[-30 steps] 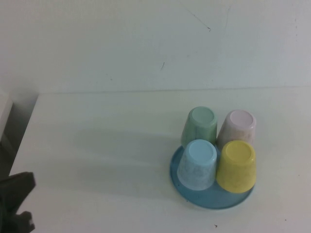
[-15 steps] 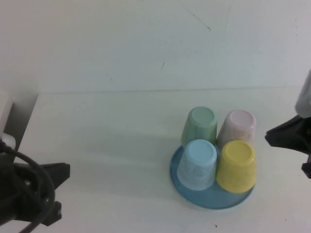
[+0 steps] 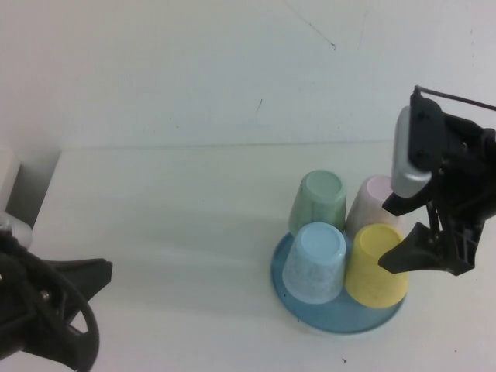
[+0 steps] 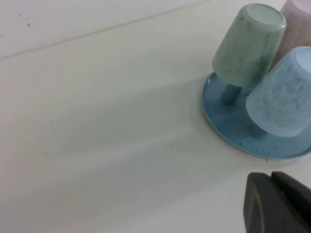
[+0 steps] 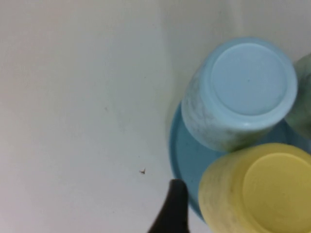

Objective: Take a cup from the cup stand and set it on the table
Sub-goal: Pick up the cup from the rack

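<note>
Low at the near left corner of the table (image 3: 170, 232), the left gripper (image 3: 97, 279) hovers well apart from the cups; its jaws are shut on nothing. Right of centre stands the cup stand (image 3: 310, 314), a round blue tray carrying four upturned cups: a green cup (image 3: 319, 200) and a pink cup (image 3: 373, 198) at the back, a light blue speckled cup (image 3: 315, 262) and the yellow cup (image 3: 375, 266) in front. Further right, the right gripper (image 3: 394, 234) hangs just beside the yellow cup with its jaws spread apart, gripping nothing
</note>
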